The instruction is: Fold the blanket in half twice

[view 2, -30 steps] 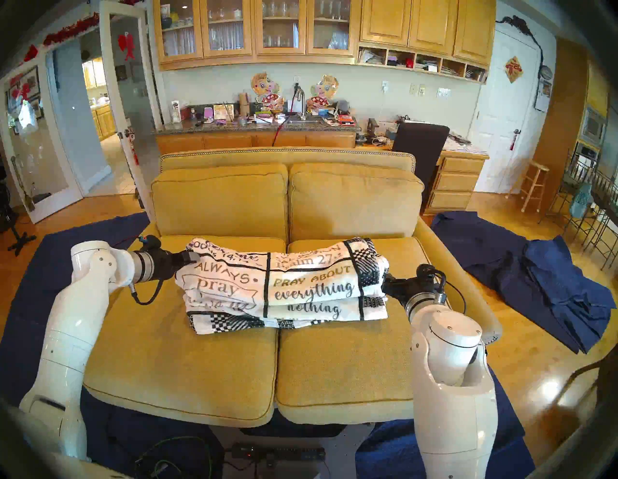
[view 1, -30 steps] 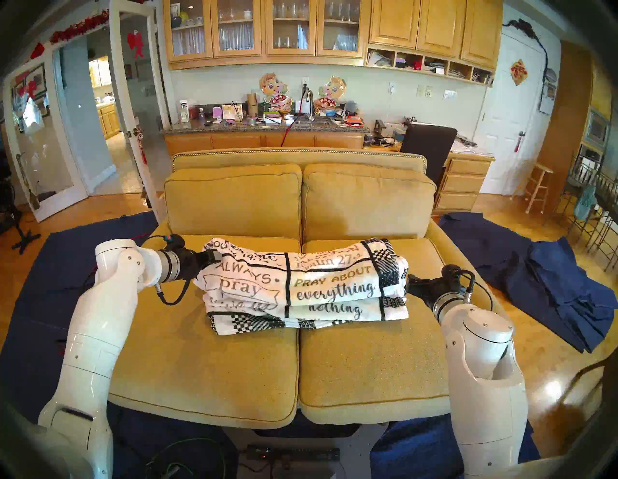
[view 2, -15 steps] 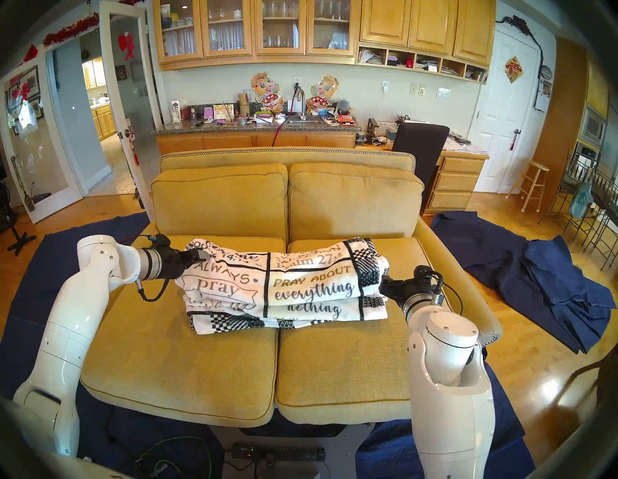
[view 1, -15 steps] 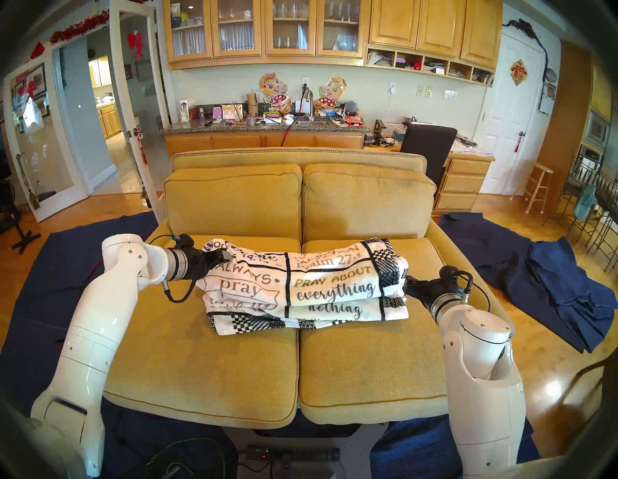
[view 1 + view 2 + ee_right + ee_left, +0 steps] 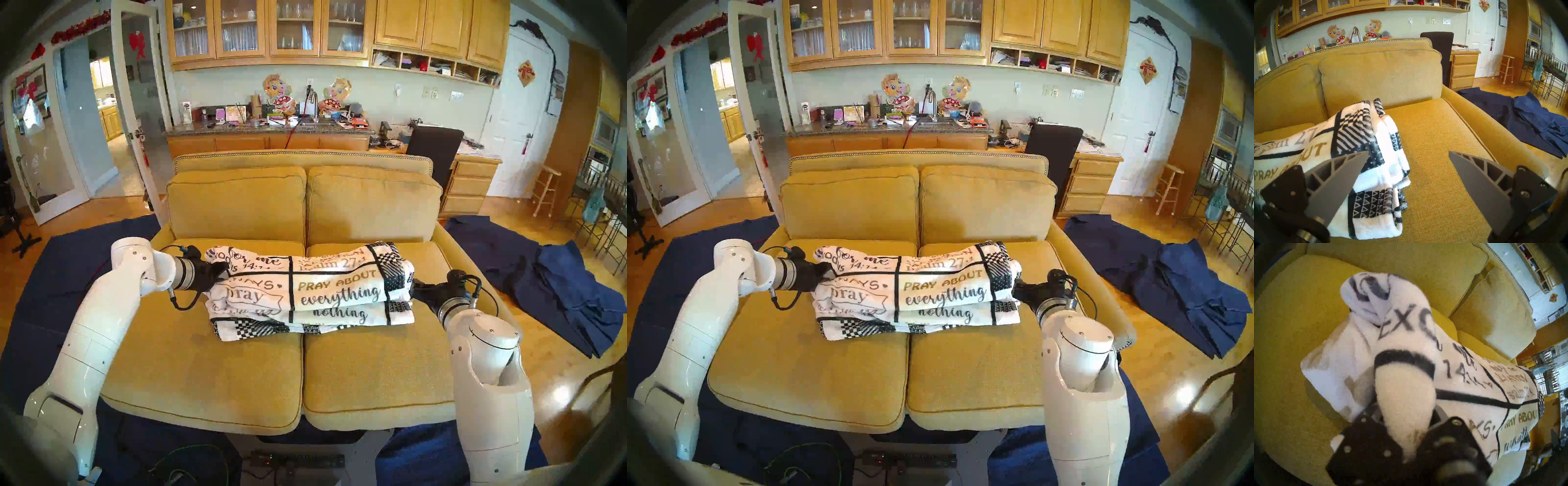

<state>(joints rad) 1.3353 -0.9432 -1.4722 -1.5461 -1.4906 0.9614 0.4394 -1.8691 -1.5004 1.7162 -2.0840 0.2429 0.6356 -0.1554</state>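
The blanket (image 5: pixel 322 292), white fleece with black grid lines, lettering and a checkered border, lies as a thick folded bundle across both seat cushions. My left gripper (image 5: pixel 222 268) is at the blanket's left end and shut on a fold of it. In the left wrist view the fold (image 5: pixel 1403 395) bulges out between the jaws and hides the fingers. My right gripper (image 5: pixel 412 285) is open and empty just beside the blanket's right end. In the right wrist view its left finger (image 5: pixel 1335 178) is in front of the checkered edge (image 5: pixel 1364 135) and its right finger is over bare cushion.
The yellow couch has seat cushions (image 5: pixel 203 366), back cushions (image 5: pixel 237 203) and a right armrest (image 5: pixel 1483 127). Plain navy cloths lie on the floor to the right (image 5: pixel 559 288) and left (image 5: pixel 51 288). Cables and a power strip (image 5: pixel 298 461) lie below the couch front.
My left gripper has pushed right into the blanket's left end and closed on it. The top layer there has bunched up, showing more lettering. The right arm has barely moved.
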